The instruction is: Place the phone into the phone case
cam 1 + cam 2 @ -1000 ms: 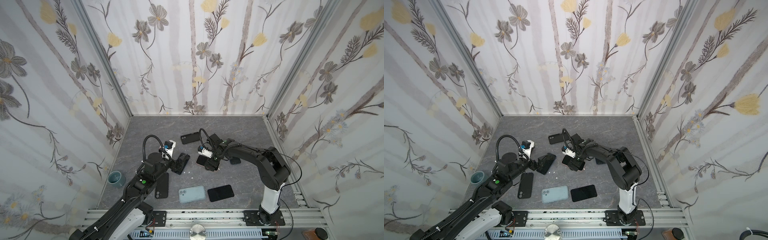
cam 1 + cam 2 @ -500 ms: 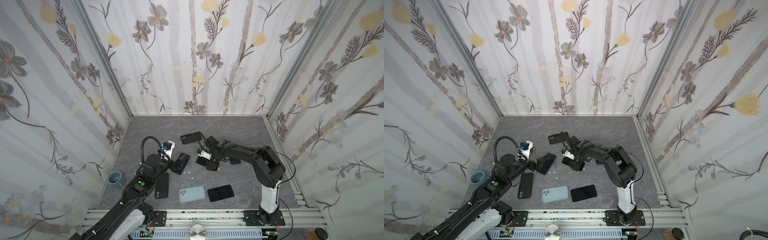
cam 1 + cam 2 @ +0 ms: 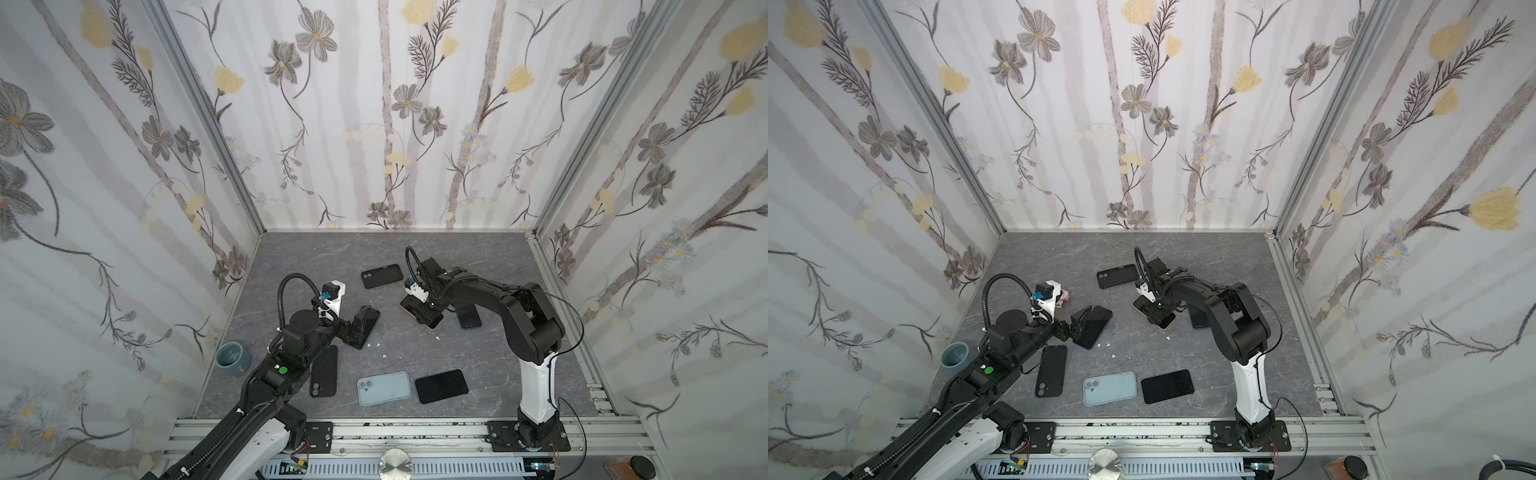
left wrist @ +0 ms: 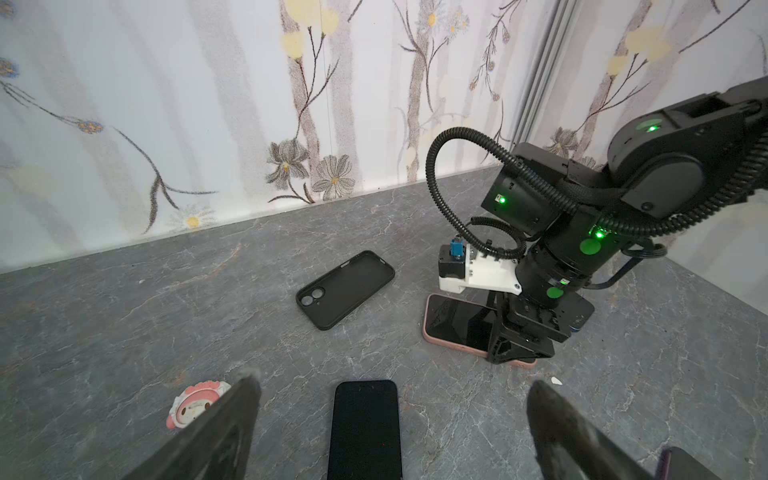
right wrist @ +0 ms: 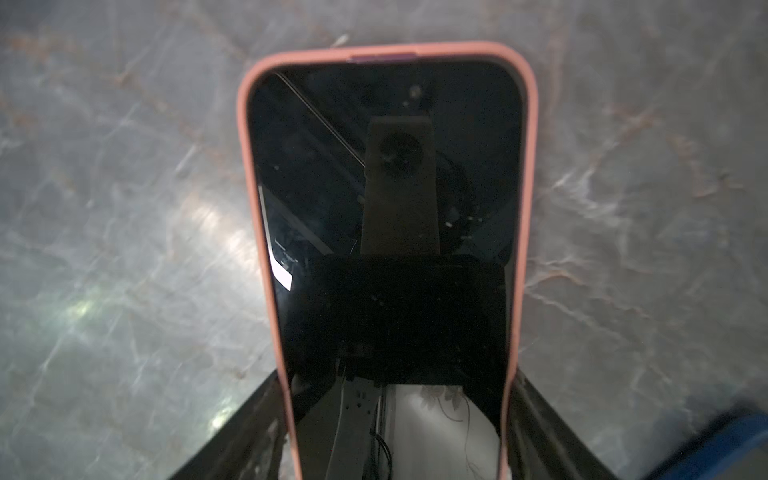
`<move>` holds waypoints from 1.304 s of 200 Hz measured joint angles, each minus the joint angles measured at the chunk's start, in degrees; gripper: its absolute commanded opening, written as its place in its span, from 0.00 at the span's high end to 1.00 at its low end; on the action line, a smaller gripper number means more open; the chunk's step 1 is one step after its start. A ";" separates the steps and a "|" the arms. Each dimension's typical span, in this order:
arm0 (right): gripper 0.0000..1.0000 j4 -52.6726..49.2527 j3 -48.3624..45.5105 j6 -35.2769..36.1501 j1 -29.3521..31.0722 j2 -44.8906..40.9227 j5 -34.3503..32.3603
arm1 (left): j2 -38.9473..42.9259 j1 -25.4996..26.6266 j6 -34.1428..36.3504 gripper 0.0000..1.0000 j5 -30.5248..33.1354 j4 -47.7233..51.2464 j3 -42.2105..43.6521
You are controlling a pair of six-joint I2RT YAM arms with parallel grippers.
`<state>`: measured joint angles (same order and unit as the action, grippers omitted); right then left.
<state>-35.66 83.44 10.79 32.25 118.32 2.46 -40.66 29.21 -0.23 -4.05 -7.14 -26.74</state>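
Grey marble tabletop [image 3: 316, 266] between flowered walls [image 3: 374, 124]. Phone [image 5: 374, 124] already seated screen-up inside pink case [image 5: 245, 166], lying flat. Right pincer [image 5: 395, 374] narrow, clamped on both long edges of that case, probably to press it home. Left pincer [image 4: 392, 380] wide, empty, well apart from the case, likely waiting.

Bare tabletop [image 3: 324, 257] lies open along the back wall [image 3: 374, 124]; mid-table, an empty black case [image 3: 381, 276] and a pink-cased phone [image 4: 451, 322] block the way, 3 more flat devices [image 3: 384, 387] line the front edge, a teal cup [image 3: 232, 359] sits by the left wall [image 3: 124, 208]
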 measured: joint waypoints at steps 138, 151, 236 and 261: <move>0.28 4.83 22.38 -21.99 -8.00 16.15 -7.34 | 1.20 0.00 0.00 0.00 0.90 -0.42 0.00; 0.28 5.03 23.85 -22.86 -8.68 17.40 -7.91 | 1.40 0.00 0.00 0.00 0.98 -0.39 0.00; 0.18 6.23 29.81 -25.53 -10.93 21.79 -9.84 | 2.03 0.00 0.09 0.00 1.01 -1.27 0.00; 0.08 6.97 29.68 -25.70 -11.13 21.24 -9.88 | 2.03 0.00 0.22 0.00 1.01 -1.38 0.00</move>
<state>-28.69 113.12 -14.92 21.12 139.57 -7.42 -38.63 29.21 -0.01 -3.05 -8.51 -26.74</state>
